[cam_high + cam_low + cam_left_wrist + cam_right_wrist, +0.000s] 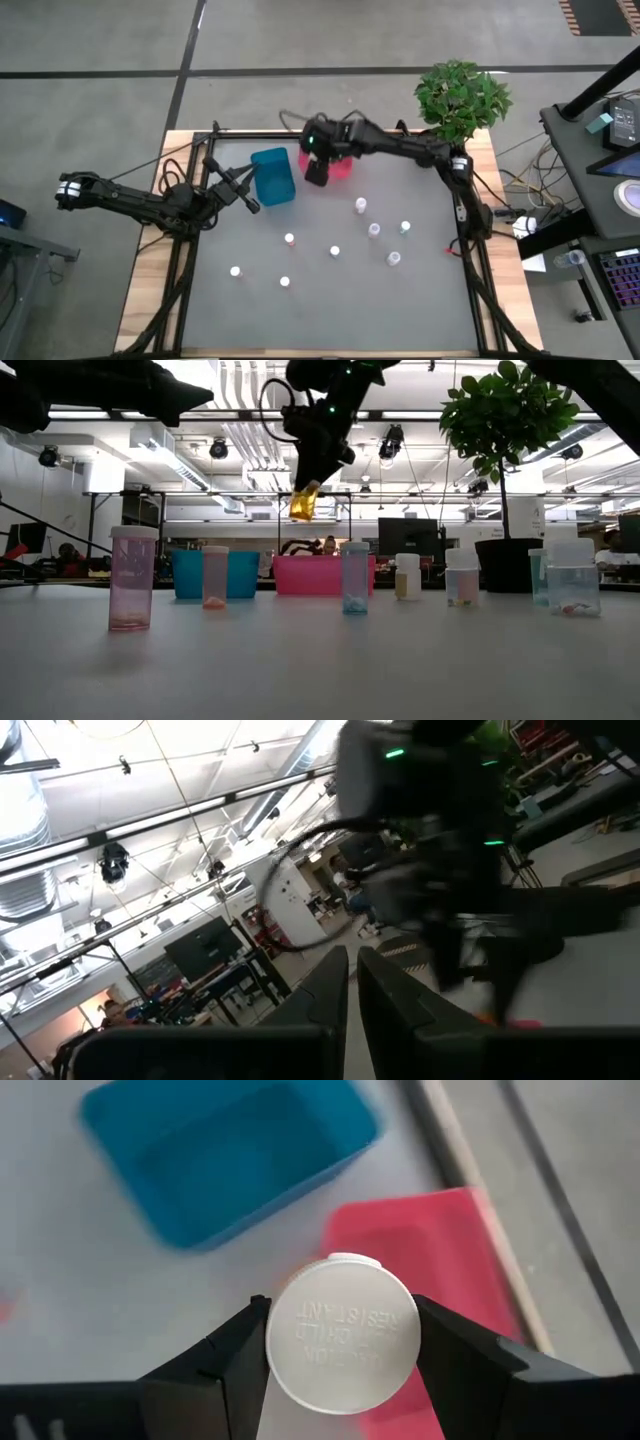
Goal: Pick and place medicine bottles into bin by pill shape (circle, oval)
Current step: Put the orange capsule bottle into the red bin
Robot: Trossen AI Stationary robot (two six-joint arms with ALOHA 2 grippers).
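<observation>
My right gripper (pixel 342 1342) is shut on an orange medicine bottle with a white cap (pixel 342 1332). It hangs high over the near-left edge of the pink bin (pixel 340 166), beside the blue bin (pixel 273 176). In the low view the orange body (pixel 304 504) shows under the fingers, above the pink bin (pixel 322 575). Several small white-capped bottles (pixel 360 205) (pixel 334 251) (pixel 236 270) stand upright on the grey mat. My left gripper (pixel 248 203) hovers left of the blue bin, its fingers (pixel 352 982) together and empty. My right gripper pinches the bottle's white cap by its rim (pixel 285 1335), one finger on each opposite side. The fingers come from above, pointing down. The orange body (pixel 304 506) hangs below the fingers, slightly tilted, lifted clear of the bin and the table.
A potted plant (pixel 462 98) stands at the table's far right corner. Cables run along the far edge (pixel 290 122). The bottles are scattered from the left of the mat (pixel 394 258) to right of centre; in the low view they stand in a row (pixel 133 578) (pixel 462 577).
</observation>
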